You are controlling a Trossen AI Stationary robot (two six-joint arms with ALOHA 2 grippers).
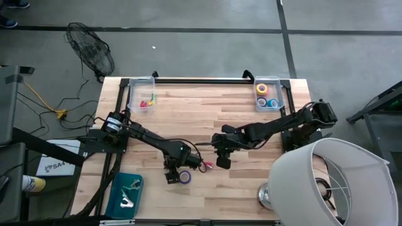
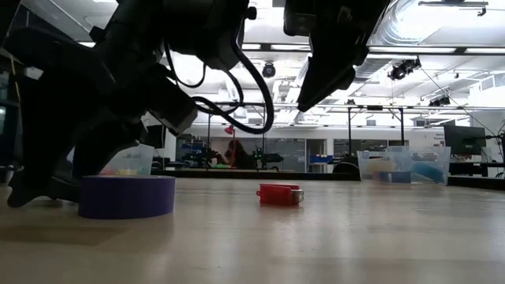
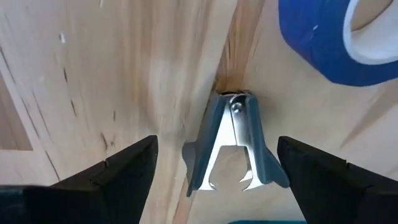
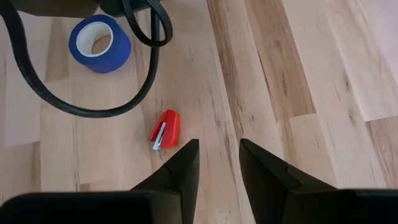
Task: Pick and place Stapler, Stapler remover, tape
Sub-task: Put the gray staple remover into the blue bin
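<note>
**Staple remover framed by open fingers, grasp not yet made**

The staple remover (image 3: 230, 146) lies flat on the desk (image 1: 251, 194), about midway along the edge that the overhead view shows lowest and a little in from it. A tape roll (image 1: 185, 177) sits just beside it. The left end effector (image 1: 171, 176) hangs right over the remover with its fingers spread wide, one on each side and touching neither. It grips nothing.

A small red stapler (image 4: 165, 129) rests near the tape roll, toward the middle of the desk. The right end effector (image 4: 216, 155) hovers above and just past it, fingers slightly parted and empty.

A teal tray (image 1: 119, 188) at the lower left corner already holds what look like staple removers. Clear bins stand at the two far corners: the left bin (image 1: 133, 94) has small coloured items and the right bin (image 1: 284, 94) has tape rolls.

The step in hand looks like the pick of the staple remover. The next move calls for a short descent and a squeeze across its narrow body. The left arm must stay clear of the tape roll, then carry the remover, probably to the teal tray.
</note>
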